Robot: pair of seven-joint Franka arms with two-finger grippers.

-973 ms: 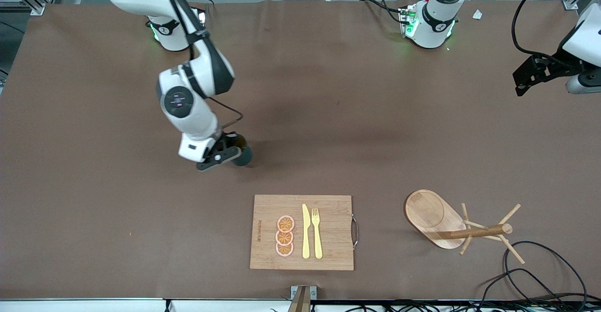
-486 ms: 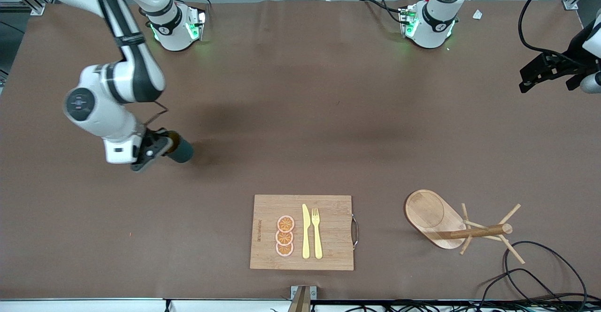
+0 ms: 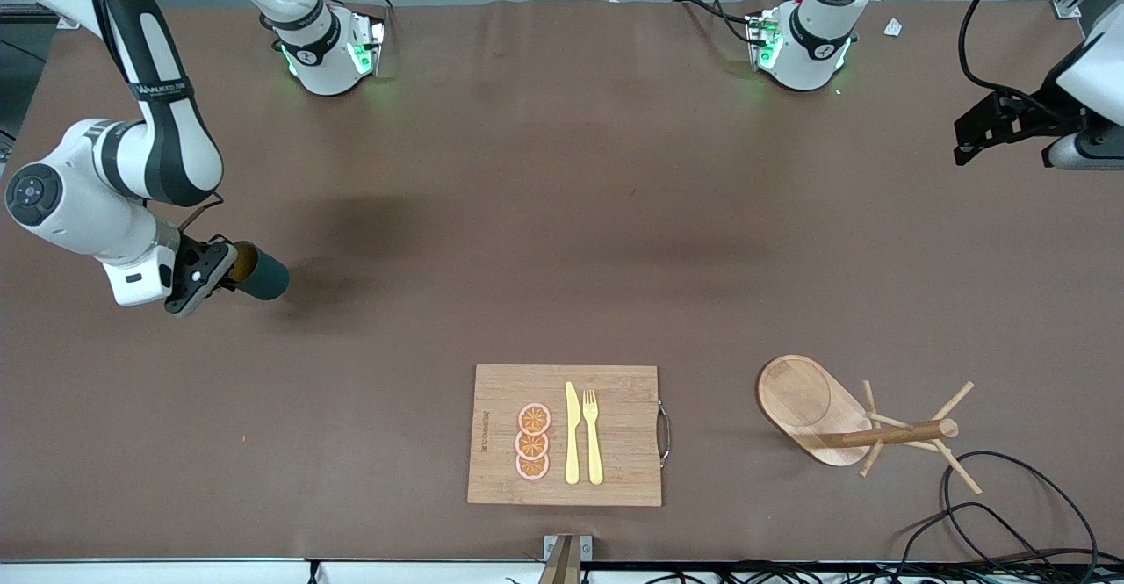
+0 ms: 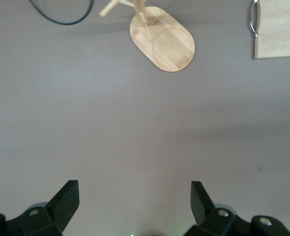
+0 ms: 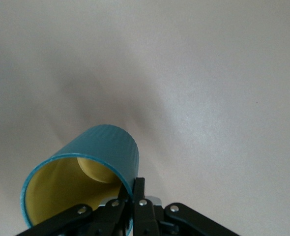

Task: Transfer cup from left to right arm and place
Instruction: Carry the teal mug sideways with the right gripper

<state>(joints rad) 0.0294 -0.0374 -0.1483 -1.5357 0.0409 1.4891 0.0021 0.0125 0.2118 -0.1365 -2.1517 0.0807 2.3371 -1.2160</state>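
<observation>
The cup [image 3: 261, 276] is dark teal outside and ochre-yellow inside. It hangs tilted on its side over the bare table toward the right arm's end. My right gripper [image 3: 225, 269] is shut on its rim. In the right wrist view one finger is inside the cup [image 5: 93, 164] and one outside, with the right gripper [image 5: 135, 191] pinching the wall. The handle is hidden. My left gripper [image 3: 968, 140] waits high over the left arm's end of the table. In the left wrist view the left gripper [image 4: 135, 196] is open with nothing between its fingers.
A bamboo cutting board [image 3: 623, 430] with a yellow knife, a fork and orange slices lies near the front camera. A wooden mug tree [image 3: 843, 421] stands upright beside it toward the left arm's end, also in the left wrist view as the mug tree [image 4: 162, 39]. Black cables [image 3: 1010, 514] curl at that corner.
My right arm has swung the cup from over the table's middle out toward the right arm's end, still gripped. The left gripper has only shifted slightly.
</observation>
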